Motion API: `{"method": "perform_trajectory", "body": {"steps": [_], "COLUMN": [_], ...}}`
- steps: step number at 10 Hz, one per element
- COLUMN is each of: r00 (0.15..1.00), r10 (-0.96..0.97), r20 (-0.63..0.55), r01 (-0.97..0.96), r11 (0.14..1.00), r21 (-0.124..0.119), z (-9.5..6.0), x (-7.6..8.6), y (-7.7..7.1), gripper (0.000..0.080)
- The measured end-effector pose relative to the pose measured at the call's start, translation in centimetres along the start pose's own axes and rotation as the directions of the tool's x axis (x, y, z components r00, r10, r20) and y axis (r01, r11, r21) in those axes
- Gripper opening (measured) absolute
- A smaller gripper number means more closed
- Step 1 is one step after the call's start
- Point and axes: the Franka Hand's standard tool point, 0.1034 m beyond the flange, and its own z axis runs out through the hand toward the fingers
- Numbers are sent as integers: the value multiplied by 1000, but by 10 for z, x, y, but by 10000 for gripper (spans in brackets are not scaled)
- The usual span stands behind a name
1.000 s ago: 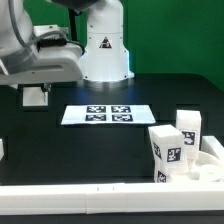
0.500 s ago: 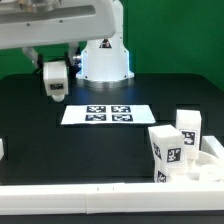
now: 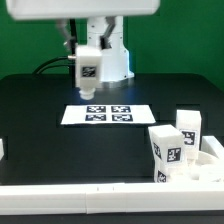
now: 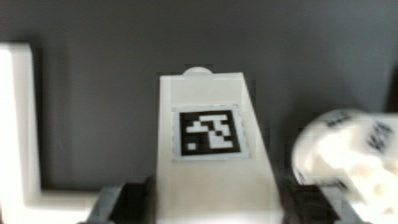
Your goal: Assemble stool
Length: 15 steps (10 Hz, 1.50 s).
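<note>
Exterior view, held leg: a white tagged stool leg (image 3: 88, 70) hangs upright in the air above the black table (image 3: 40, 125), at about eleven o'clock from the marker board (image 3: 108, 114) and well clear of it.
Exterior view, gripper: the gripper (image 3: 88, 52) pinches the leg's upper end, its jaws pressed in on opposite faces.
Exterior view, other parts: a second leg (image 3: 165, 150) and a third leg (image 3: 188, 128) stand at about four o'clock from the marker board, in the round seat (image 3: 210, 168).
Wrist view, leg: the stool leg (image 4: 210, 140) sits between the fingers (image 4: 121, 205), tag facing the camera, a small nub on its far end.
Wrist view, seat: a blurred white rounded shape (image 4: 356, 150) beside the leg is probably the seat.
Handling: it looks like rigid, light, smooth plastic that could twist in a loose pinch. The flat faces near the blunt end are the place to hold, leaving the peg end free.
</note>
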Motion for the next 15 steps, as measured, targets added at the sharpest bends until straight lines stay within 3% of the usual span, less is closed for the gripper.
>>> {"method": "perform_trajectory", "body": {"steps": [3,4,5,6,8,9,13,15], "r00": [982,987,985,981,969,971,970,961], "r10": [5,14,91,120,188,177,187,232], "r20": [-186,-161,-147,-151,-159,-162,-157,-151], "r01": [-11,-18,-92,-117,-185,-174,-185,-231], "r11": [1000,1000,996,993,982,984,982,973], "r21": [-29,-19,5,23,33,29,28,24], "z": [4,6,-4,-17,-23,-15,-12,7], "x": [-1,-3,8,30,58,51,51,70], "y": [6,1,-22,-54,-97,-103,-100,-116], "gripper": [330,330,330,330,330,330,330,330]}}
